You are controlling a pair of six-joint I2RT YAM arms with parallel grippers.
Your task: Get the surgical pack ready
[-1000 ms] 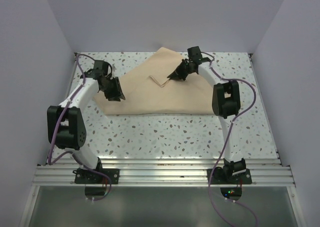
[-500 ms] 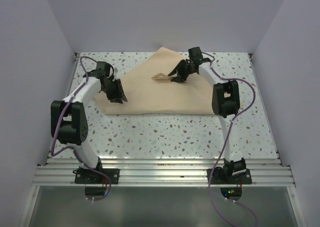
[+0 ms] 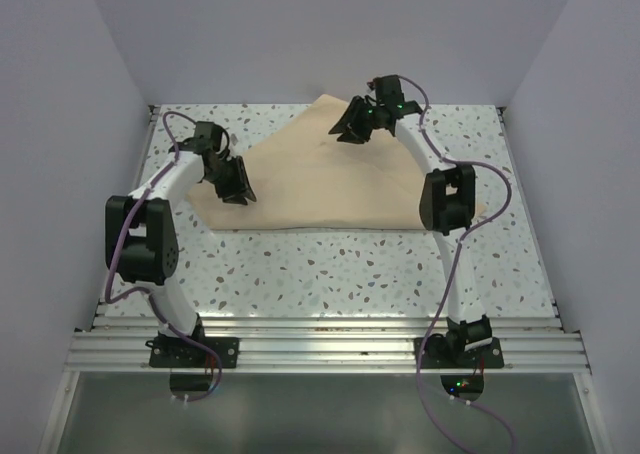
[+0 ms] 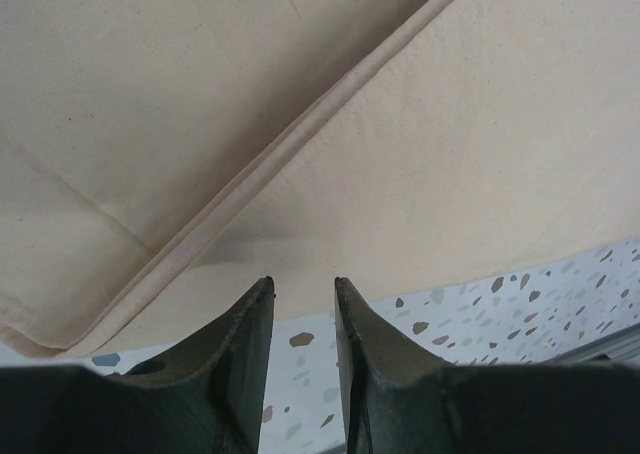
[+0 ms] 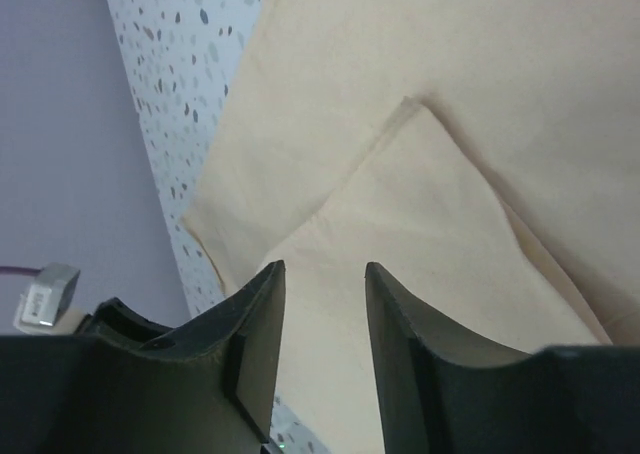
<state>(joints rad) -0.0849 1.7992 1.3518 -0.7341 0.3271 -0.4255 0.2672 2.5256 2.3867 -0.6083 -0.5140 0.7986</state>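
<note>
The big beige cloth (image 3: 330, 189) lies folded on the speckled table and also fills the left wrist view (image 4: 450, 124) and the right wrist view (image 5: 450, 224). My left gripper (image 3: 238, 192) is open and empty at the cloth's left edge, its fingertips over the hem (image 4: 304, 284). My right gripper (image 3: 343, 131) is open and empty, raised above the cloth's far corner; a pointed upper layer of cloth lies under it (image 5: 324, 269). The steel tray, scissors, forceps, gauze and packet are out of view.
The speckled table (image 3: 330, 264) is closed in by purple walls (image 3: 60, 124) at the left, back and right. An aluminium rail (image 3: 320, 349) runs along the near edge. Purple cables hang from both arms.
My right gripper has moved up and towards the far edge, away from the small raised cloth corner near the middle. That corner now lies flat. My left gripper has hardly moved.
</note>
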